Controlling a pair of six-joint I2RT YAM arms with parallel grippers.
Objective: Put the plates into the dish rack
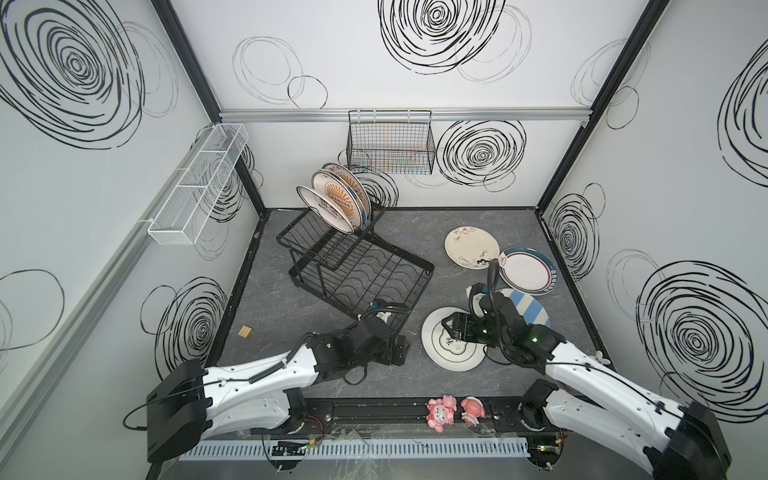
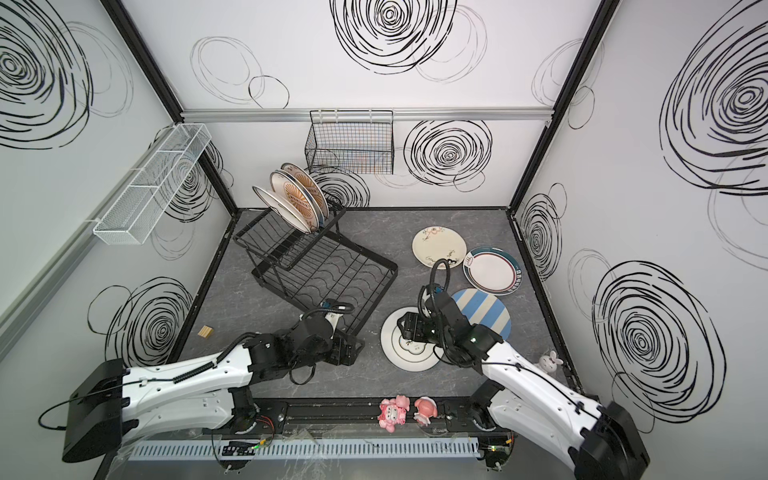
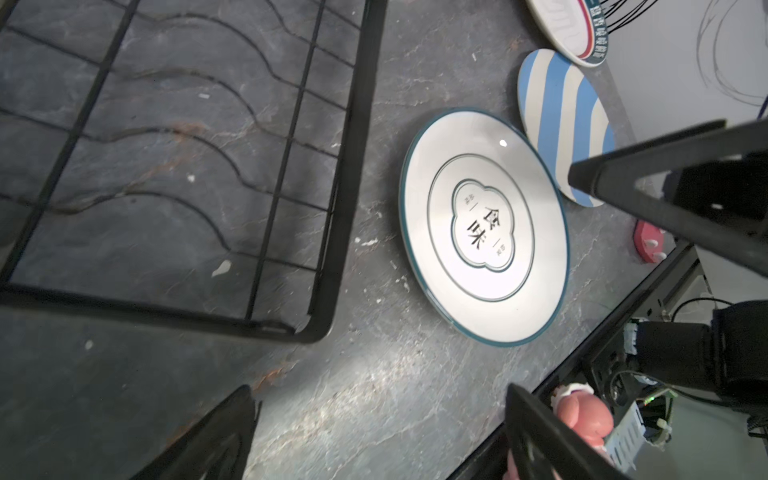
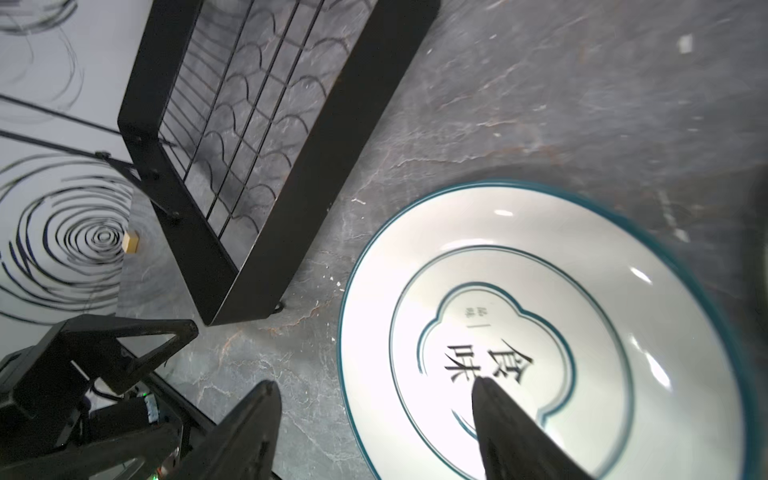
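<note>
Right gripper [image 4: 374, 382] jaws spread, held well above the green-medallion plate [image 1: 446, 359], flat at four o'clock from the dish rack [image 1: 405, 254]; left gripper [image 3: 378, 395] spread, empty. I fear closing skids it into the blue-striped plate [image 3: 561, 116].

Lab test booth: swirl-printed wall panels [image 1: 415, 83], aluminium frame [image 1: 291, 114], cable duct [image 1: 353, 449].

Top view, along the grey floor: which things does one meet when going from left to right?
The small wooden block → dish rack → white plate with the green medallion → teal-rimmed plate. The cream plate with drawings and the striped plate are left out, since they overlap others in this order.
</note>
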